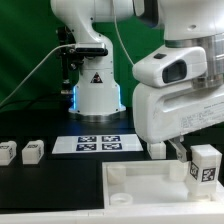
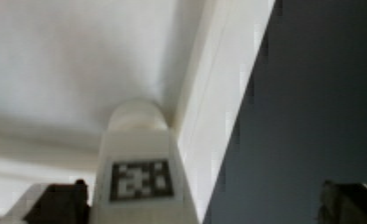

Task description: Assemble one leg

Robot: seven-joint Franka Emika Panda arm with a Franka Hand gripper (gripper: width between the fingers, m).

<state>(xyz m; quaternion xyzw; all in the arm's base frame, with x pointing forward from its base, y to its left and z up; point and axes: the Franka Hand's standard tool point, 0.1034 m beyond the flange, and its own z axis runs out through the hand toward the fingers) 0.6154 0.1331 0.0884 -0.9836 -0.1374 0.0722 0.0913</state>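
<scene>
A white leg with a black-and-white marker stands upright at the right corner of the large flat white panel, at the exterior view's right. My gripper hangs right over it, open. In the wrist view the leg stands on the panel between my two dark fingertips, much closer to one of them and not clamped. My gripper has its jaws spread wide. I cannot tell how deep the leg sits in the corner socket.
Two more legs lie on the dark table at the exterior view's left. The marker board lies before the arm's white base. Another small white part shows beside my gripper.
</scene>
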